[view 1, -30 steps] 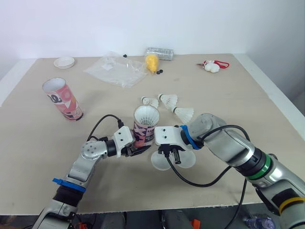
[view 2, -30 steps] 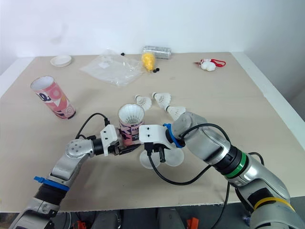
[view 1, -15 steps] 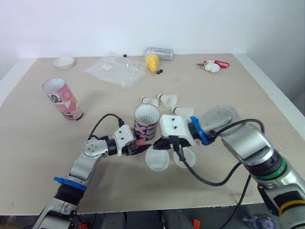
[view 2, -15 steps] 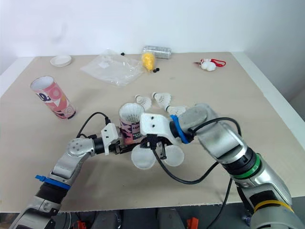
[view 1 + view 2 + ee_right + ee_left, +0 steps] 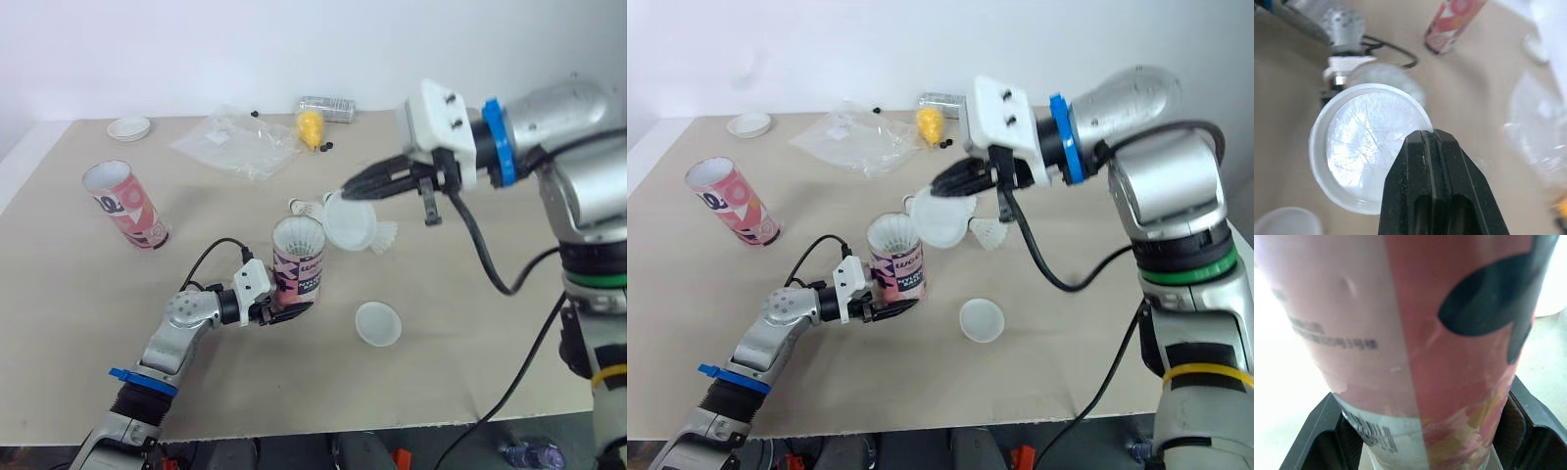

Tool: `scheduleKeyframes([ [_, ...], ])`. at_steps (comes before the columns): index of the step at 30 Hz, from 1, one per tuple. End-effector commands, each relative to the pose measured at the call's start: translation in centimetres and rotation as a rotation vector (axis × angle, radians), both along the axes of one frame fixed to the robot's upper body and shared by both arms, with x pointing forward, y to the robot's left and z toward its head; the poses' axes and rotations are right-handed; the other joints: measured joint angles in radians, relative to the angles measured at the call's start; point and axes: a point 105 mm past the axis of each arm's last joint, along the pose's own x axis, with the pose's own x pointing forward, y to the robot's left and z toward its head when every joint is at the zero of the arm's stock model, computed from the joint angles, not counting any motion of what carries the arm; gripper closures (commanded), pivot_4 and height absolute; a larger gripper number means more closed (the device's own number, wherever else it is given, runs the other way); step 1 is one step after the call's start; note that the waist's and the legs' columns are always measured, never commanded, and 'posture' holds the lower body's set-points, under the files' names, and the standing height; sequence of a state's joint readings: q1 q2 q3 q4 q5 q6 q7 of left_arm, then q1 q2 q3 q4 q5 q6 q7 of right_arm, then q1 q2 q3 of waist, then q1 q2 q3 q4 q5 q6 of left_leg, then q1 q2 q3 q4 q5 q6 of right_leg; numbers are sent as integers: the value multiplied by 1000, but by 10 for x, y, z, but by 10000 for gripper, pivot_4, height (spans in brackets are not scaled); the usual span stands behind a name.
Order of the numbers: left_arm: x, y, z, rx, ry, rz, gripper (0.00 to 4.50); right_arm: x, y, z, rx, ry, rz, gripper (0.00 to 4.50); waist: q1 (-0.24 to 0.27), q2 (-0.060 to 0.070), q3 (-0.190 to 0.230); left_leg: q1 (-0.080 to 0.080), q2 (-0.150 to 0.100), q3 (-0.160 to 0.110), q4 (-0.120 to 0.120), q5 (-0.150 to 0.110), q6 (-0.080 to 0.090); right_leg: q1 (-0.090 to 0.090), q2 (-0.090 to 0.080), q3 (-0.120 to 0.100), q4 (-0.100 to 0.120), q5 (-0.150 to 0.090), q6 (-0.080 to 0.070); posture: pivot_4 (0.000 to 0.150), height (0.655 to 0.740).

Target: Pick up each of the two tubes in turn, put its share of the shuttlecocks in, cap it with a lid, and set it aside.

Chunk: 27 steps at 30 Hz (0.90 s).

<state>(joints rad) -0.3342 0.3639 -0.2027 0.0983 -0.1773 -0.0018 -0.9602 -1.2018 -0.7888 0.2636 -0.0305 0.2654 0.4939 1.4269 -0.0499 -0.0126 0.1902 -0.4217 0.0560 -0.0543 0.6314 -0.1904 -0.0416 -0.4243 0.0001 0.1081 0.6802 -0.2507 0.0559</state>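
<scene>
A pink patterned tube (image 5: 299, 274) stands upright near the table's front, white feathers showing in its mouth. My left gripper (image 5: 286, 312) is shut on its base, seen close in the left wrist view (image 5: 1449, 382). My right gripper (image 5: 347, 189) hangs high above the table, beyond the tube, shut on the rim of a translucent white lid (image 5: 351, 224); the same lid (image 5: 1364, 144) shows in the right wrist view. Another lid (image 5: 378, 323) lies on the table to the tube's right. The other pink tube (image 5: 127, 204) stands open at the left. Loose shuttlecocks (image 5: 383, 237) lie behind the held tube.
At the back are a crumpled clear plastic bag (image 5: 240, 142), a yellow object (image 5: 312, 125), a clear cylinder (image 5: 328, 108) and a small white dish (image 5: 129, 127). A red and white item (image 5: 437, 135) lies at the far right. The table's right edge (image 5: 573, 211) is close to my right arm.
My right gripper has risen from beside the tube up and toward the back with one lid, leaving the other lid on the table. The left gripper keeps hold of the tube.
</scene>
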Motion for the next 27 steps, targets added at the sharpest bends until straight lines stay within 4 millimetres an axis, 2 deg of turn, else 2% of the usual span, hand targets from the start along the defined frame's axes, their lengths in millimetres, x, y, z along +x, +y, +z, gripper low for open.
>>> scheduleKeyframes([
  [1,-7,-7,-13,25,41,-34,14729,2,7,6,-43,-20,52,44677,3,0,0,0,0,0,0,0,0,0,0,0,0,-1,0,1500,7400],
  [11,-8,-13,-16,39,31,-50,14729,4,45,5,-58,-27,172,44677,5,0,0,0,-4,-1,0,-1,1,2,-5,-2,0,-2,2,1500,7400],
  [16,-7,-11,-15,32,38,-33,14729,-4,57,-8,-81,15,233,44677,5,0,0,-1,-5,-1,0,-1,1,2,-6,-2,0,-2,2,1500,7400],
  [21,-7,-13,-15,29,38,-35,14729,0,59,-23,-124,-5,239,44677,5,0,0,-1,-5,-2,0,-1,1,2,-6,-2,0,-2,2,1500,7400],
  [27,-5,-12,-14,20,45,-23,14729,5,57,-27,-157,-22,234,44677,5,0,0,0,-5,-2,0,0,1,2,-6,-3,0,-2,2,1500,7400],
])
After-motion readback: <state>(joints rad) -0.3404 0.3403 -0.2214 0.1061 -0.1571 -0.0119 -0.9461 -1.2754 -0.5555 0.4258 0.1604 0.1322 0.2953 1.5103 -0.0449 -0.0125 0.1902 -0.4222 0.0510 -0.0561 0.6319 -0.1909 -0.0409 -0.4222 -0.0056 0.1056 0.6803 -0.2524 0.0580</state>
